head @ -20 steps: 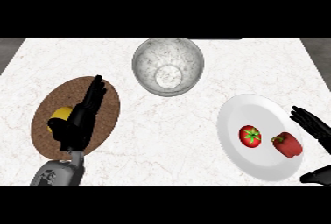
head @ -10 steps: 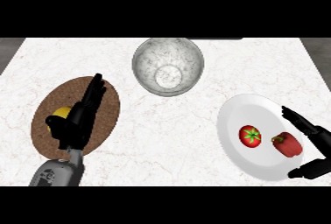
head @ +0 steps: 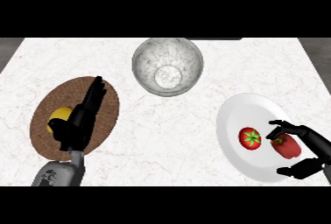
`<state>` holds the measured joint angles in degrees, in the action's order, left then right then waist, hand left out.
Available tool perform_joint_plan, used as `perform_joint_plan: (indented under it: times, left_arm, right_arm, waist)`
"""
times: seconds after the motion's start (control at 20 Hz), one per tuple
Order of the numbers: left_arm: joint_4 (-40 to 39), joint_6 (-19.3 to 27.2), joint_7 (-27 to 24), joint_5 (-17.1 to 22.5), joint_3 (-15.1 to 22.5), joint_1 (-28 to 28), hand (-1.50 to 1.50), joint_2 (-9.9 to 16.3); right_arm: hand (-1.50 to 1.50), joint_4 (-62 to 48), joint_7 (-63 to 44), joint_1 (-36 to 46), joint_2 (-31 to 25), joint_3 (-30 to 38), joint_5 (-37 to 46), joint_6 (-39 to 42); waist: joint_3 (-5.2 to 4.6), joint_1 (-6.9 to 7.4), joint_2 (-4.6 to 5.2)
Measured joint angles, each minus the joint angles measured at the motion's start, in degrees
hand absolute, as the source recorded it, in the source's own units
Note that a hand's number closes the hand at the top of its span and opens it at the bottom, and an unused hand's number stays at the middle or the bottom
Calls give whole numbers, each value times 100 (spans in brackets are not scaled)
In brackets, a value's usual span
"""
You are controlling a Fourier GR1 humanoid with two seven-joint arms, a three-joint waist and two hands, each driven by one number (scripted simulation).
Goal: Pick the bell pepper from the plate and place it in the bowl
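The grasping step is in hand. The red bell pepper (head: 286, 146) lies on the white round plate (head: 249, 109), at three o'clock from the red tomato with a green stalk (head: 251, 138) beside it. The right hand (head: 309, 144) is set about the pepper from its three o'clock side, fingers curved over its top and thumb below, but not yet closed on it. Next, closure on the pepper is called for, then a lift and a carry toward eleven o'clock to the clear glass bowl (head: 168, 65).

Against the earlier frames, the right hand has been brought inward over the plate and its fingers curled. The left hand (head: 77, 124) has stayed resting with straight fingers over the brown round mat (head: 107, 96), beside a yellow object (head: 59, 115).
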<state>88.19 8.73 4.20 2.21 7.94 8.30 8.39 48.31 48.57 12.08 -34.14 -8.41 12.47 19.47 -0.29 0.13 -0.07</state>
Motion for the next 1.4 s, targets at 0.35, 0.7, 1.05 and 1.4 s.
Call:
perform_joint_plan:
  times: [0.35,0.7,1.05,1.4]
  left_arm:
    - [-73,-22,24,-21,-100,109,0,-26]
    - [-124,-82,37,-14,-105,140,0,-43]
    - [-154,-67,28,-67,-71,84,0,-67]
    - [-74,-26,-12,-94,-120,-20,0,-85]
  right_arm:
    - [150,227,296,-196,-22,-191,133,-203]
    - [150,1200,-52,-63,387,-975,366,-97]
    - [150,2961,-1378,286,1882,-2093,325,272]
    - [150,5469,-3173,238,2418,-2100,31,201]
  waist:
    - [-28,-24,-11]
    - [-65,27,-46]
    - [-24,0,-75]
    - [11,-106,-57]
